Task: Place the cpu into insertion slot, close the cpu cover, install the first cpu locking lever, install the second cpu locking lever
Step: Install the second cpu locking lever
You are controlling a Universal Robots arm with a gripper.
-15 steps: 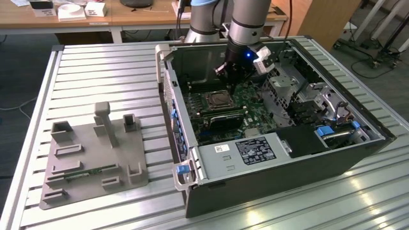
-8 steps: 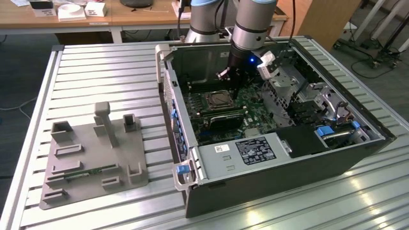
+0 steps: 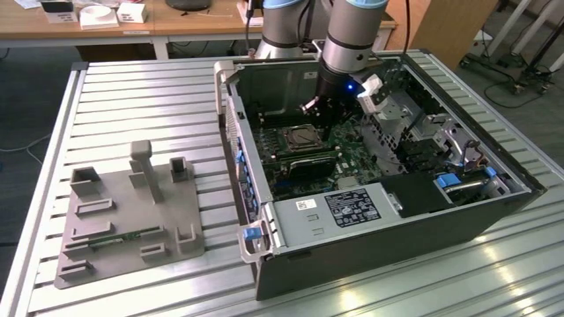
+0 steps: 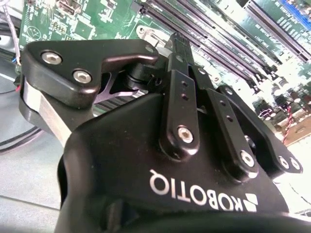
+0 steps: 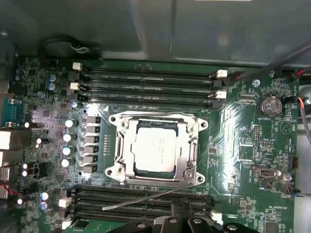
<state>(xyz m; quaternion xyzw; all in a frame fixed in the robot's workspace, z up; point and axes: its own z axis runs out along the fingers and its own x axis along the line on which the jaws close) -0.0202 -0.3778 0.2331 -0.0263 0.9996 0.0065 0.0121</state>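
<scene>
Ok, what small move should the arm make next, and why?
Probably ease the pincer down onto the loose locking lever: the cpu sits in its slot, the cpu cover lies over it, but that lever angles free beside the socket.

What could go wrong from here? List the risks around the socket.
1. The thin locking lever lies slanted across the memory slots and seems unlatched, close to the gripper. A push could slip off it and scrape the slots.
2. The cpu cover frames the cpu. If it is not fully flat, forcing the lever down may strain the socket.
</scene>
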